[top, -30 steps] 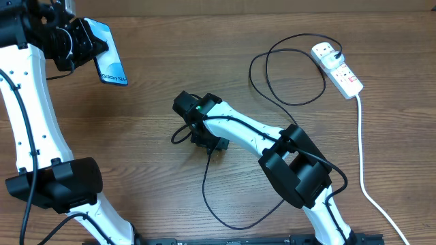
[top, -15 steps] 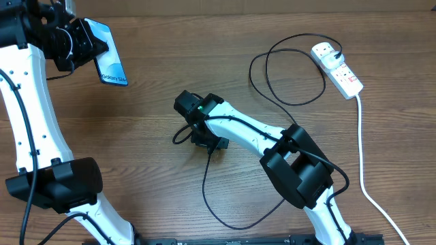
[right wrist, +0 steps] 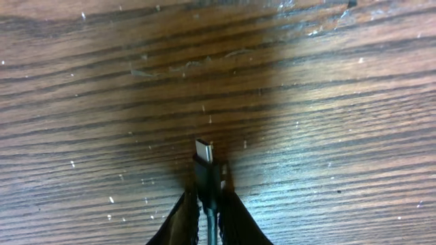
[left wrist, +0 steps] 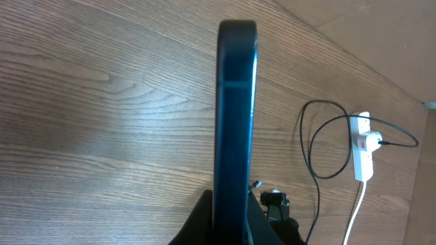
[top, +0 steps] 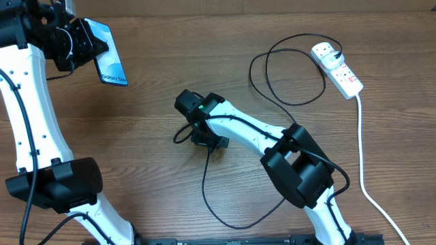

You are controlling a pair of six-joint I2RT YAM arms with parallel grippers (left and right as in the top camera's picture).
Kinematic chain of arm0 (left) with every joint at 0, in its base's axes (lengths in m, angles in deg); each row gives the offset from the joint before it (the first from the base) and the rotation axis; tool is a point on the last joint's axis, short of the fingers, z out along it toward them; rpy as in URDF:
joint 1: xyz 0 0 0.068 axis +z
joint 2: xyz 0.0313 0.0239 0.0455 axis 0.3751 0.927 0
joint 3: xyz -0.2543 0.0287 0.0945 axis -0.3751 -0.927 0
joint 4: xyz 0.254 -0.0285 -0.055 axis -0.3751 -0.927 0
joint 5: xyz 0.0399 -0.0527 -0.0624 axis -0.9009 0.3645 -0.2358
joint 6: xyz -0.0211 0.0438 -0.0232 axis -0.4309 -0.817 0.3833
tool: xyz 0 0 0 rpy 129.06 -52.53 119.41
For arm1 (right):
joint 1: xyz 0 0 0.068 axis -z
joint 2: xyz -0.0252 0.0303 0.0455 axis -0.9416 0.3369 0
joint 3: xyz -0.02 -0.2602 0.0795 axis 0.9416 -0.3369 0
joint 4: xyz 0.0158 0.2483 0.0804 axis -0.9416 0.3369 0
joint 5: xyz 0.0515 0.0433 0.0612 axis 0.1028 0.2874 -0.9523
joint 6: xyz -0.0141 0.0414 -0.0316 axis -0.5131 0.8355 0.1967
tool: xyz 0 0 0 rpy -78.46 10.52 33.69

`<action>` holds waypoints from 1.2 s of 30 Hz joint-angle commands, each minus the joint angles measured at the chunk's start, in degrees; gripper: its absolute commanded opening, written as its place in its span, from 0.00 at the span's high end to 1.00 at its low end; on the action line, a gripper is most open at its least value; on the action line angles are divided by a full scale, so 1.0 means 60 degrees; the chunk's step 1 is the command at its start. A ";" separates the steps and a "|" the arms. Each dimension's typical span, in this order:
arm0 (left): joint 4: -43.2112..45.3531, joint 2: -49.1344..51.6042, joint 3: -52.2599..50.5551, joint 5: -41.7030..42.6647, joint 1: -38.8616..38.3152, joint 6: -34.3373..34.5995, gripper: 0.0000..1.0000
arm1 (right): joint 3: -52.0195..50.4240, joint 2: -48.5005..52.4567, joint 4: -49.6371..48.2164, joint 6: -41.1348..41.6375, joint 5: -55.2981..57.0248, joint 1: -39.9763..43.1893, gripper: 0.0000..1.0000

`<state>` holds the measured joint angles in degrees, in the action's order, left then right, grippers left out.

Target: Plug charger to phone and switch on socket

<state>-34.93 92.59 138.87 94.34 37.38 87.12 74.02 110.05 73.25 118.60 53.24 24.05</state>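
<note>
Holding phone (top: 111, 60) clear of worktop (top: 136, 177) at far left corner, left tool (top: 80, 42) clenched above its lower end; screen tilted toward centre, edge-on in left wrist view (left wrist: 235, 122), judged so that the port end could be offered to the connector. Right tool (top: 204, 139) at mid-worktop, still closing on charger (top: 204, 187) just behind its connector tip (right wrist: 204, 150), tip projecting past the fingers (right wrist: 235, 211) and pointing along the wood, close above the surface; contact with worktop not determinable. Judged a grip for carrying the tip toward the phone, phone and tip being well apart. Black cable trailing from that tool in a loop toward the near edge, then running under the right arm and out in a large loop to socket (top: 337, 68) at far right. Plug at socket seen seated at its far end; red switches visible, positions too small to read. Phone's charging port not seen in any view. Stretch of cable beneath the arm hidden. White cord (top: 364, 163) running off near right edge, far end cut off.
</note>
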 commanded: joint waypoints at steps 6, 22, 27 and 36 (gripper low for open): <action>0.0007 -0.0069 0.0066 0.0087 -0.0066 -0.0219 0.96 | -0.0321 0.0120 -0.0007 -0.0157 0.0288 0.0178 0.96; 0.0342 -0.0069 0.0066 0.2721 -0.0066 -0.0805 0.96 | 0.0087 -0.0951 -0.0244 -0.1271 -0.1144 0.0368 0.96; 0.0849 -0.0069 0.0066 0.5118 -0.0066 -0.0973 0.96 | 0.0091 -0.2863 -0.0871 -0.3359 -0.3304 0.0430 0.96; 0.0980 -0.0069 0.0066 0.8725 -0.0073 -0.1719 0.96 | 0.0087 -0.5883 -0.1446 -0.6739 -0.6808 0.0430 0.96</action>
<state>-29.47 92.59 138.87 131.94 37.38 80.17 74.11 78.47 64.48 87.69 22.25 26.50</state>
